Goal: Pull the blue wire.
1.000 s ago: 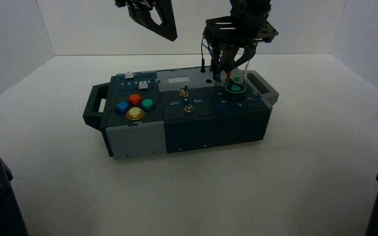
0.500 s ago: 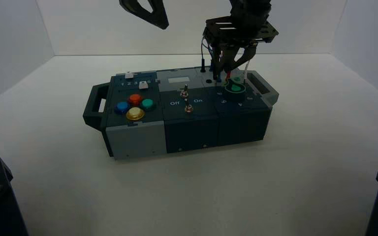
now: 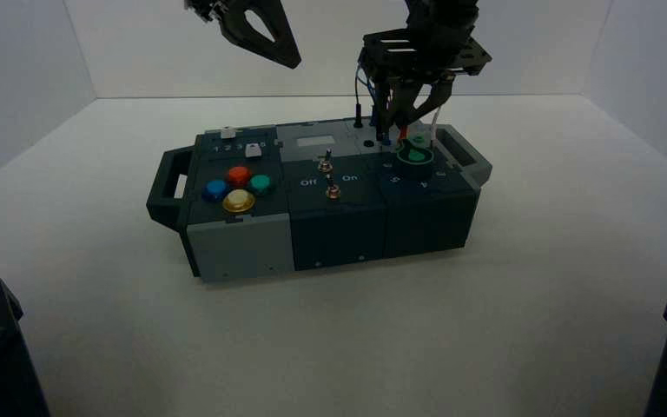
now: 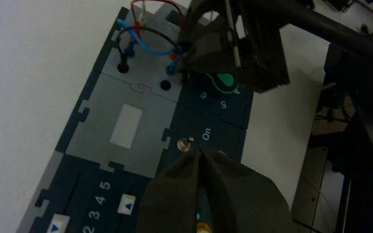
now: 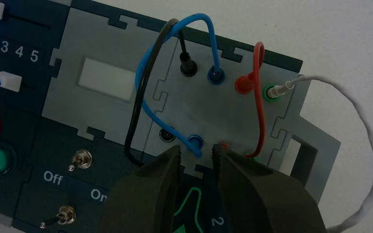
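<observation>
Gaping right gripper (image 5: 196, 151) near blue wire (image 5: 213, 42)

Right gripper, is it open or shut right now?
Open. The right gripper is over the box, its fingertips apart, with one end of the blue wire showing in the gap.

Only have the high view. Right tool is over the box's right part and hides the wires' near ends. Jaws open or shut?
Observer: Open. The right wrist view shows a gap between the jaws of the right tool.
Operator: Anything in that gap?
Observer: The near end of the blue wire shows in line with it, clear of both jaws in that view.
Operator: Far end loose?
Observer: No, it sits in the blue socket in the far row.
</observation>
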Controlling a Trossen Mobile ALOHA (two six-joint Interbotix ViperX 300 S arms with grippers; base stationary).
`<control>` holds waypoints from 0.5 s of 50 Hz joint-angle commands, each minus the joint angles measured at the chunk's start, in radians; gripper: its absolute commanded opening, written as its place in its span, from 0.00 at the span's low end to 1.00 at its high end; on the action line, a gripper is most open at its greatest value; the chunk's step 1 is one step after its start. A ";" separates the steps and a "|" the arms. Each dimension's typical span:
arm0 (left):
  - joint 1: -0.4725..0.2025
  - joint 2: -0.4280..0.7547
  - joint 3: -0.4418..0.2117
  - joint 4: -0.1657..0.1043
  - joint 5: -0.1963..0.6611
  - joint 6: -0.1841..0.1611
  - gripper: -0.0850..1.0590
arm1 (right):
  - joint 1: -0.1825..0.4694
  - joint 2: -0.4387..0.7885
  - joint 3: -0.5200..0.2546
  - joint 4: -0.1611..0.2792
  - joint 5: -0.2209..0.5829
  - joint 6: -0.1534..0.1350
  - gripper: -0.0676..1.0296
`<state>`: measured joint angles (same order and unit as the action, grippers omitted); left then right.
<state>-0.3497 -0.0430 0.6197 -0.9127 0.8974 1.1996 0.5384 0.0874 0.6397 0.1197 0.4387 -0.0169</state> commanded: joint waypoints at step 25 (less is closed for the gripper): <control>0.000 0.034 -0.034 -0.014 0.012 0.023 0.05 | 0.000 0.003 -0.035 -0.003 -0.003 -0.002 0.40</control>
<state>-0.3513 0.0061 0.5983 -0.9189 0.9066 1.2103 0.5384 0.0966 0.6335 0.1181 0.4387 -0.0169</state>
